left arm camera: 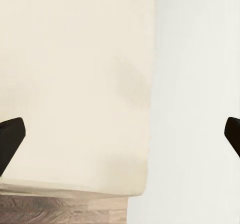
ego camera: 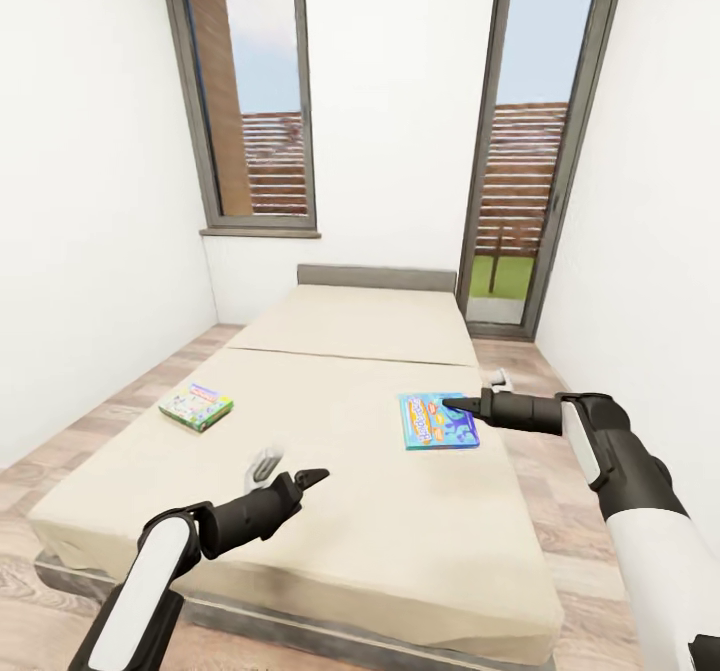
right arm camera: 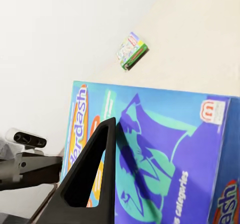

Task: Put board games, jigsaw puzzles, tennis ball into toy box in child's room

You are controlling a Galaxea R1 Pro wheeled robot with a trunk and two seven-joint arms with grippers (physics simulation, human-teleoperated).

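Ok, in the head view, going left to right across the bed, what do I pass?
Green board game → left gripper → blue board game, with the right gripper at its top edge.

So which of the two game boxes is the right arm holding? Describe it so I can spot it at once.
Start at the large beige bed that runs toward the windows. Above its right half, near the edge, is a flat blue board game, held in the right gripper. The other box, on the bed's left side, is green and multicoloured, smaller-looking and far from either arm.
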